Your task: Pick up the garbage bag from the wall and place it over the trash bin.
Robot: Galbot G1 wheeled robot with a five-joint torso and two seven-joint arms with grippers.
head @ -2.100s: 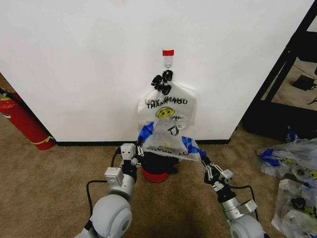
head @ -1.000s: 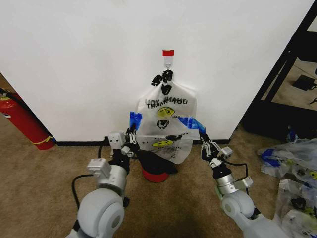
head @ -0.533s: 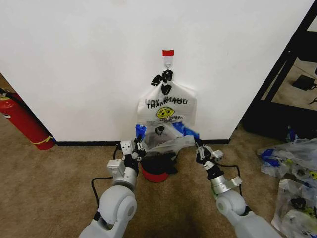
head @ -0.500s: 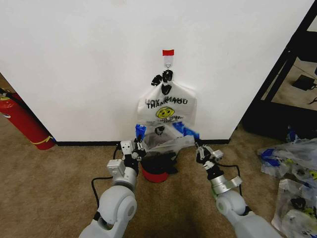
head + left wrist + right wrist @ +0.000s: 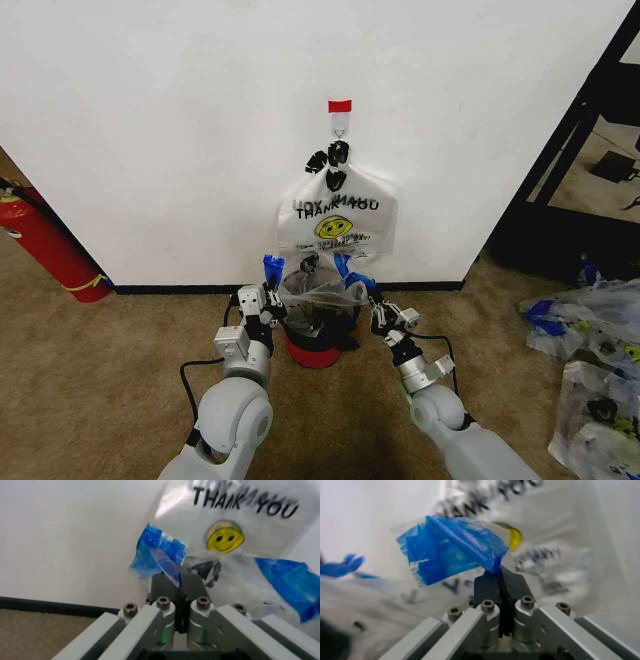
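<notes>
Gripping tight, the left end effector (image 5: pixel 268 298) has its jaws closed on a blue handle (image 5: pixel 159 553) of the bag (image 5: pixel 322 292), and the right end effector (image 5: pixel 378 311) pinches the other blue handle (image 5: pixel 451 549) just the same. Each sits low at one side of the bin (image 5: pixel 318 338), left one at the left rim, right one at the right rim, so the bag's mouth is stretched between them. That spread looks deliberate: holding the handles apart keeps the thin plastic open wide enough to drape over the black rim. The bag hangs crumpled right above the bin's dark opening, its body sagging into it, off the wall. Behind it, the THANK YOU bag (image 5: pixel 337 213) hangs from the hook (image 5: pixel 340 117) on the wall (image 5: pixel 160 120), untouched. Carpet (image 5: pixel 100 380) below, a fire extinguisher (image 5: pixel 45 245) well off to the left. By my read, the bag is nearly seated.
</notes>
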